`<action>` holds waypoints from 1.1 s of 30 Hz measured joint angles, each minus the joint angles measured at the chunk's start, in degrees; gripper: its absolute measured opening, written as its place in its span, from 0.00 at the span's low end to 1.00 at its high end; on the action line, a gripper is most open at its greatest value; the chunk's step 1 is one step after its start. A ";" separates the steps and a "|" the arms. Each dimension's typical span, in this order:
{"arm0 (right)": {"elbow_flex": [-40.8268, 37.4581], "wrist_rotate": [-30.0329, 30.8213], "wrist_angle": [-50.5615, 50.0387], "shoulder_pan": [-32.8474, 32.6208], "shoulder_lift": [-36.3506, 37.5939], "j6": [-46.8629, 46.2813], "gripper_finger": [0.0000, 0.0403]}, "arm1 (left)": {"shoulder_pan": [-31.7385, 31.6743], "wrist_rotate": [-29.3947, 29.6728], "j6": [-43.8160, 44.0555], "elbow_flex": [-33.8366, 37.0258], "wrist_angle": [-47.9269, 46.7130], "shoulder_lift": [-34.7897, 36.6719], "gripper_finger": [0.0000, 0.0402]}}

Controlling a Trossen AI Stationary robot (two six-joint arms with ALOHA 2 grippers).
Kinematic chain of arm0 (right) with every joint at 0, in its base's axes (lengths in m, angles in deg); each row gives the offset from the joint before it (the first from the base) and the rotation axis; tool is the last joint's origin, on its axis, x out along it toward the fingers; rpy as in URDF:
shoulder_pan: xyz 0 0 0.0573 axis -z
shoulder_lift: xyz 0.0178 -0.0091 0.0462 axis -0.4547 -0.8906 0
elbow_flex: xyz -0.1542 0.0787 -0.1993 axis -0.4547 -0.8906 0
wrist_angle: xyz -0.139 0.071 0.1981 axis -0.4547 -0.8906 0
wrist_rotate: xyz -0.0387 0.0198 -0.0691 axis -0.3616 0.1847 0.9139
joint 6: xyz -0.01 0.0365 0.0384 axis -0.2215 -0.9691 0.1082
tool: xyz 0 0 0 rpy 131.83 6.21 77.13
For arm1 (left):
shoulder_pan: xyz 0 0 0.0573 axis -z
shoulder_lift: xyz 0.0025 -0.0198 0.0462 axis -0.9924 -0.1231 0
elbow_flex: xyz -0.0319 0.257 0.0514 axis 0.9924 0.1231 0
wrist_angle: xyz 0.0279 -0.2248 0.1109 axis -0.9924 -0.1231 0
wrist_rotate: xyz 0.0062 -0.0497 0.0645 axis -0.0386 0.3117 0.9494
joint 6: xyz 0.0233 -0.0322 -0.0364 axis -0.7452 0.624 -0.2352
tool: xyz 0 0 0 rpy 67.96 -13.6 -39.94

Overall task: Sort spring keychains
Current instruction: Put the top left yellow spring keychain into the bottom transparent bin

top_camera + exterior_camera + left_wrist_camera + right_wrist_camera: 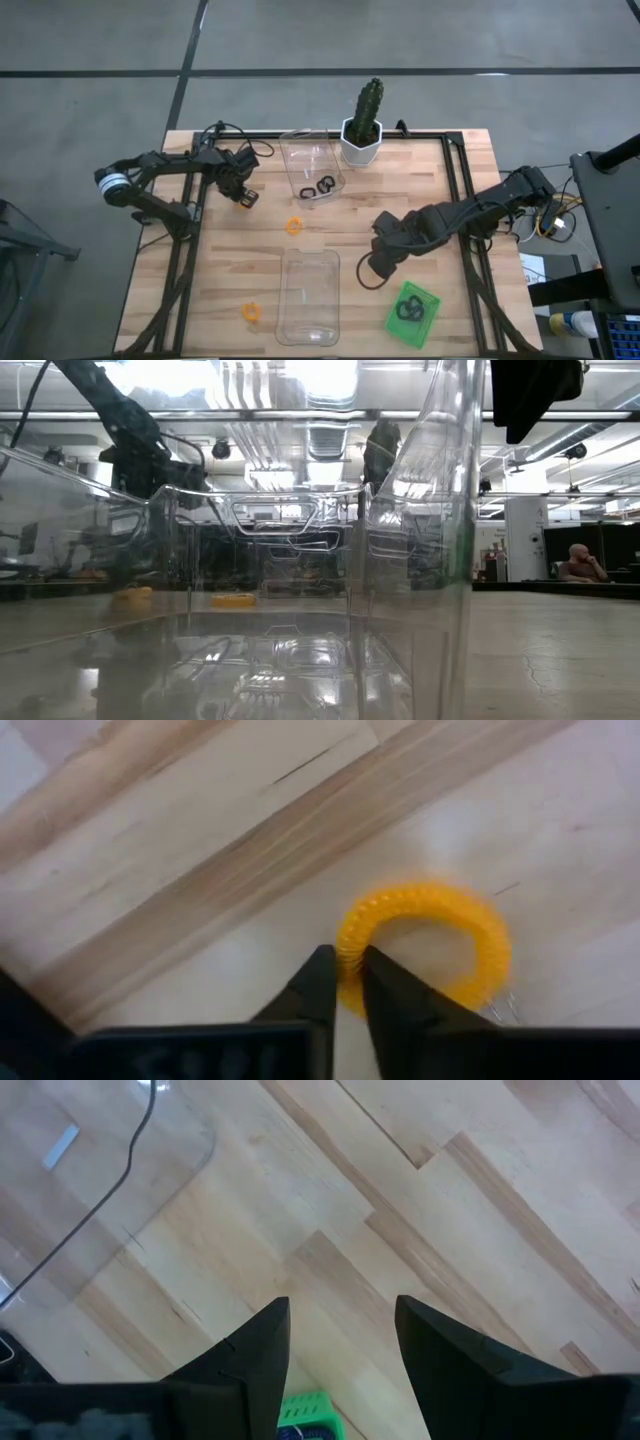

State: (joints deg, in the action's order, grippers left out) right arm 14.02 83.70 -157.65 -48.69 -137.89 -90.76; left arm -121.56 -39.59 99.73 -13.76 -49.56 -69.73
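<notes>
Pinching only the thin edge of an orange spring keychain [425, 945], the left gripper [340, 982] works at about ten o'clock on the counter [440, 190], its fingers nearly closed on the coil's near rim. Such a shallow hold looks risky: the springy loop could squirm free or flick away as it lifts, and a drop might send it off the counter's nearby edge. The ring sits just ahead of the fingertips, most of its circle lying flat on the wood beyond them. Two more orange keychains wait loose, one [293, 226] near the centre and one [250, 313] at about seven o'clock beside the near clear tray [308, 297]. Black ones already rest in the far clear tray [311, 165] at twelve o'clock and in the green tray [412, 314] at five o'clock. The right gripper [340, 1330] hovers at about four o'clock, fingers spread and empty, between the near clear tray and the green one.
</notes>
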 joint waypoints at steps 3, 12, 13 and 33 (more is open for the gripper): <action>0.00 0.02 0.02 0.38 0.00 0.00 0.44 | 0.00 -0.01 -0.91 0.02 0.57 -0.64 0.03; 0.00 0.01 0.02 1.26 0.00 0.55 0.44 | 0.17 -2.58 -3.00 -4.70 -4.53 4.99 0.01; 0.00 0.02 0.02 1.42 0.00 0.83 0.44 | 0.41 -3.21 -2.78 -5.35 -5.56 5.95 0.01; -0.07 3.99 -0.20 4.89 0.00 6.03 0.44 | 27.89 -12.09 10.16 -25.54 -7.49 16.28 0.00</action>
State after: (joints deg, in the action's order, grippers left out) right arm 13.96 87.69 -157.85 -43.79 -137.89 -84.73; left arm -93.67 -51.68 109.89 -39.29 -57.05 -53.45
